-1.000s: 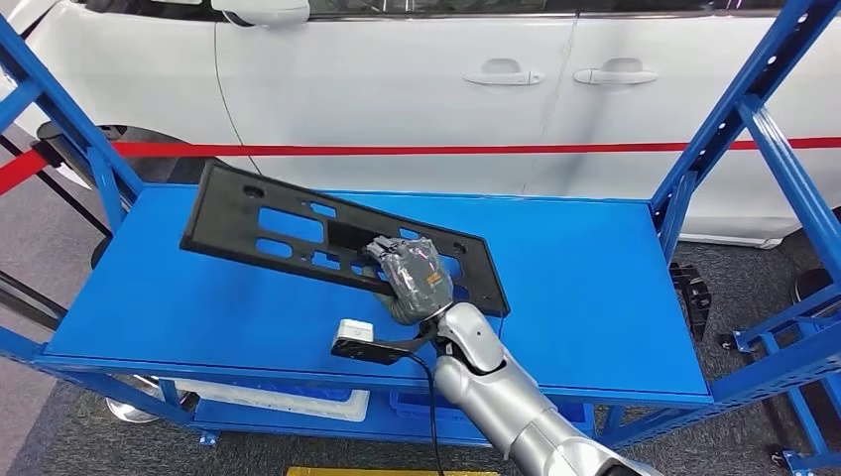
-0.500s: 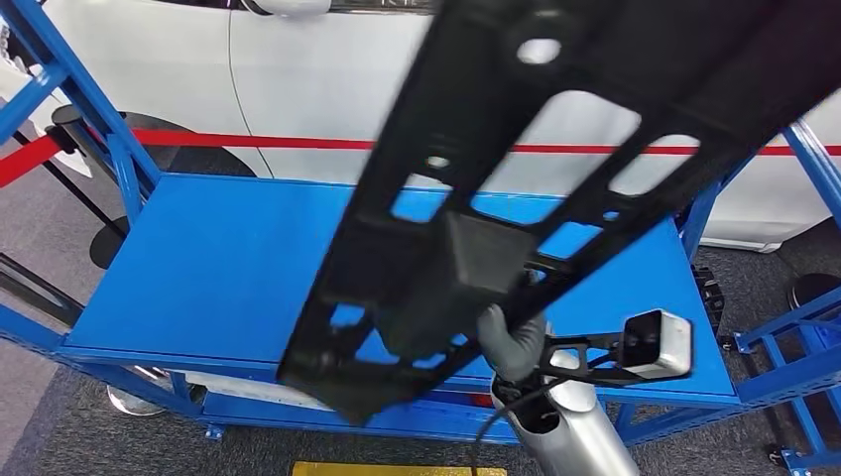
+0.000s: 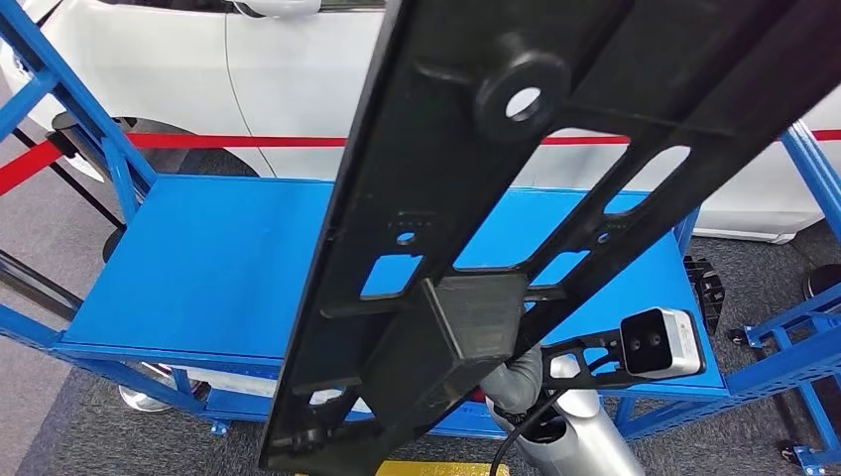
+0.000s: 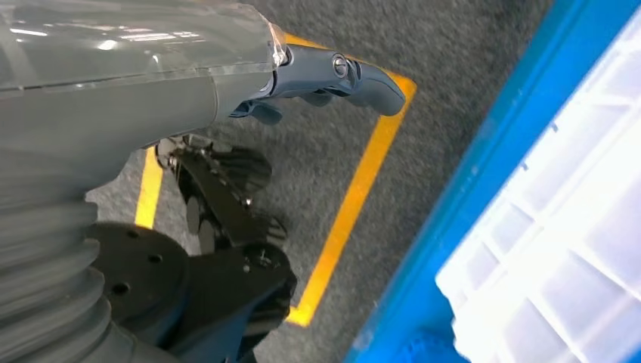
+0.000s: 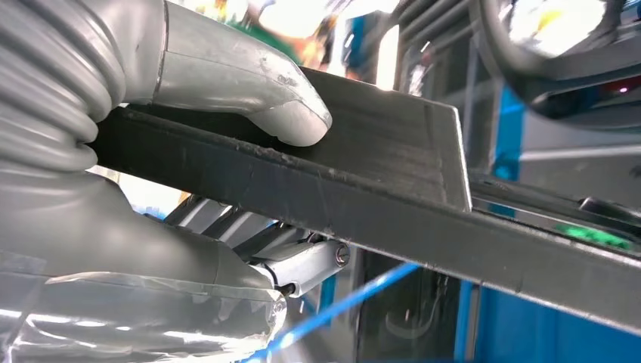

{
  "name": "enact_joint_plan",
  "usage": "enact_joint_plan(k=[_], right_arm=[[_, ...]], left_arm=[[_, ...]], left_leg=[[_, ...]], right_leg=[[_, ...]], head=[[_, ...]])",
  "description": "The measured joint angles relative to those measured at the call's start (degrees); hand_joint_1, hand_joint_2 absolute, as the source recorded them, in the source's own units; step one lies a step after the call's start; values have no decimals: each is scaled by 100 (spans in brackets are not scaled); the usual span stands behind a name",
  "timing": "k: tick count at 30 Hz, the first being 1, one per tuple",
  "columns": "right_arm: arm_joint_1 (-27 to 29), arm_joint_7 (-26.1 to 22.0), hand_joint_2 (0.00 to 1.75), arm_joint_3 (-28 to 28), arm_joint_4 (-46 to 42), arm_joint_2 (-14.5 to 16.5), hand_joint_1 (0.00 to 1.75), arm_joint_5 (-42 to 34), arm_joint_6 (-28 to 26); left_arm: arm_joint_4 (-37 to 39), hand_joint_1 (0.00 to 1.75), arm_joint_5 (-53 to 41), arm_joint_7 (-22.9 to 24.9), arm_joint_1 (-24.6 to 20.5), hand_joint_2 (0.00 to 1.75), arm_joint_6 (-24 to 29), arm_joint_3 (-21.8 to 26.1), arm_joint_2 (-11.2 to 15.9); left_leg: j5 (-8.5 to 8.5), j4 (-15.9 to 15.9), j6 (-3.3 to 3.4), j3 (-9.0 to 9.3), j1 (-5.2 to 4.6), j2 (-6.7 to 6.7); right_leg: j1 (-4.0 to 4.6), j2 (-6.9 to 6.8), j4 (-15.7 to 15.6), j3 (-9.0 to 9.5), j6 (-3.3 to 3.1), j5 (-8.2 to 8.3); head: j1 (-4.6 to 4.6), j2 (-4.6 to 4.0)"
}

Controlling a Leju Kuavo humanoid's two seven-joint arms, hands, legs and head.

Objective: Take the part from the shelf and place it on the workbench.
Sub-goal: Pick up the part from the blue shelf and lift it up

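Observation:
The part (image 3: 466, 198) is a long flat black plastic panel with several cut-outs. It hangs tilted high above the blue shelf (image 3: 218, 268), close to my head camera, and hides much of the shelf's right half. My right hand (image 3: 516, 375) grips it from below near its lower end. In the right wrist view the grey thumb (image 5: 249, 91) presses on one face of the part (image 5: 393, 181) and the fingers (image 5: 302, 265) close under the other. My left hand (image 4: 332, 76) hangs over the grey floor with its fingers curled loosely and nothing in it.
A white car (image 3: 198, 59) stands behind the shelf, with a red strap (image 3: 198, 141) stretched across in front of it. Blue uprights (image 3: 60, 99) frame the shelf's sides. A white bin (image 4: 559, 249) sits on the lower level. Yellow tape (image 4: 355, 197) marks the floor.
My right hand has lifted the part off the shelf surface and swung it up close to the head camera. The head view has shifted slightly.

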Motion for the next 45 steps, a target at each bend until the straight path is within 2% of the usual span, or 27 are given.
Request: enact_joint_plan(k=[3,4,8,10,12,13,14,15,16,18,20,22,24,26,28,29,30,31,33,35,36,38,39,40,43,44,45], right_arm=[[135,-222,175,-25,-187,-70,171,492,-283],[188,-301,175,-41,-254,-96,171,651,-346],[408,-570,175,-80,-398,-237,171,1117,-443],[483,-632,175,-88,-443,-317,171,1268,-434],[537,-645,175,-99,-475,-381,171,1364,-410],[564,-645,175,-108,-483,-407,171,1385,-395],[587,-645,175,-119,-488,-432,171,1394,-379],[603,-645,175,-132,-492,-455,171,1398,-363],[610,-645,175,-147,-500,-475,171,1401,-348],[611,-645,175,-174,-538,-514,171,1407,-341],[622,-648,175,-207,-600,-556,171,1404,-355],[643,-650,175,-242,-642,-598,171,1393,-368],[656,-650,175,-263,-669,-633,171,1398,-394],[661,-650,175,-269,-709,-657,171,1421,-428],[670,-650,175,-269,-737,-685,171,1453,-448],[678,-650,175,-269,-743,-701,171,1470,-459],[686,-649,175,-269,-745,-716,171,1488,-477],[692,-649,175,-269,-755,-731,171,1503,-504],[694,-650,175,-268,-793,-755,171,1524,-572],[688,-650,175,-266,-849,-774,171,1539,-628],[686,-650,175,-263,-869,-781,171,1543,-643],[688,-650,175,-258,-895,-796,171,1549,-650],[695,-650,175,-255,-904,-805,171,1550,-650],[700,-650,175,-252,-913,-817,171,1552,-651],[730,-649,175,-248,-918,-851,171,1561,-664],[742,-648,175,-248,-917,-862,171,1566,-672],[750,-649,175,-248,-916,-872,171,1572,-682]], left_arm=[[0,0,-73,12,-16,175,1,0,56],[0,0,-92,23,-23,175,3,0,75],[0,0,-110,55,-20,175,15,0,120],[0,0,-109,46,-28,175,-1,0,125],[0,0,-117,28,-33,175,-38,1,126],[0,0,-127,18,-32,175,-61,2,127],[0,0,-139,9,-32,175,-84,2,127],[0,0,-153,0,-31,175,-103,1,128],[0,0,-167,-11,-31,175,-125,-2,128],[0,0,-206,-33,-32,175,-162,-11,125],[0,0,-248,-42,-33,175,-181,-21,121],[0,0,-280,-20,-27,175,-169,-34,120],[1,0,-321,20,-18,175,-140,-51,118],[2,0,-367,56,-10,175,-107,-67,112],[2,0,-389,76,-8,175,-85,-86,107],[2,0,-391,80,-10,175,-82,-95,107],[2,0,-395,81,-12,175,-83,-103,107],[2,0,-403,78,-14,175,-88,-110,107],[2,0,-429,68,-31,175,-104,-122,111],[1,0,-447,56,-60,175,-118,-137,121],[0,0,-449,51,-71,175,-126,-142,125],[1,0,-455,46,-75,175,-147,-150,122],[1,0,-458,45,-76,175,-157,-152,115],[2,0,-463,45,-78,175,-166,-154,108],[2,0,-475,51,-87,175,-170,-157,93],[2,0,-481,54,-87,175,-169,-157,91],[2,0,-490,57,-86,175,-167,-158,90]], left_leg=[[436,-1146,29,661,3,-3],[501,-1387,54,784,-11,-6],[644,-1501,198,762,-41,-1],[770,-1543,280,677,-21,24],[872,-1543,329,554,-27,44],[916,-1537,334,490,-34,50],[956,-1527,333,427,-40,54],[993,-1511,324,363,-43,56],[1022,-1489,310,304,-43,56],[1060,-1417,273,198,-50,52],[1097,-1353,214,128,-62,46],[1159,-1338,134,87,-61,41],[1052,-1250,63,10,-41,36],[611,-821,18,-156,-19,36],[147,-105,-4,-341,-12,36],[70,154,-3,-363,-12,36],[116,242,7,-302,-13,36],[262,108,27,-135,-19,35],[519,-627,103,424,-51,35],[523,-1361,179,888,-95,35],[485,-1543,208,979,-117,34],[567,-1636,255,967,-125,42],[633,-1674,289,945,-118,54],[710,-1707,326,908,-105,69],[906,-1707,374,690,-93,90],[962,-1686,363,595,-91,92],[1013,-1659,347,500,-86,94]], right_leg=[[3,2,29,-62,55,62],[6,0,31,-70,85,87],[-4,8,19,-99,221,162],[-11,34,302,-224,268,-166],[-29,47,985,-427,298,-724],[-36,47,1331,-499,313,-903],[-43,46,1553,-507,324,-963],[-50,46,1582,-419,330,-904],[-55,45,1388,-223,328,-767],[-51,49,623,346,303,-564],[-30,60,81,685,253,-569],[-11,64,-19,688,177,-562],[-17,48,-41,609,80,-470],[-21,32,-56,496,2,-365],[2,25,-50,362,-28,-265],[17,21,-44,290,-32,-213],[30,19,-36,217,-34,-162],[41,19,-26,149,-32,-115],[55,20,-7,43,-18,-29],[55,9,-4,-9,25,56],[45,1,-10,-19,55,98],[26,-8,-19,-32,124,165],[21,1,23,-59,157,104],[16,15,143,-107,187,-58],[-25,44,1049,-341,265,-870],[-47,44,1353,-379,292,-970],[-70,43,1519,-354,317,-916]], head=[[2,0],[3,1],[9,1],[15,1],[18,1],[16,1],[17,1],[17,1],[17,1],[17,1],[16,1],[13,1],[11,1],[9,1],[8,1],[9,1],[9,1],[8,1],[8,1],[10,1],[11,1],[12,1],[14,1],[17,1],[23,1],[22,1],[22,1]])
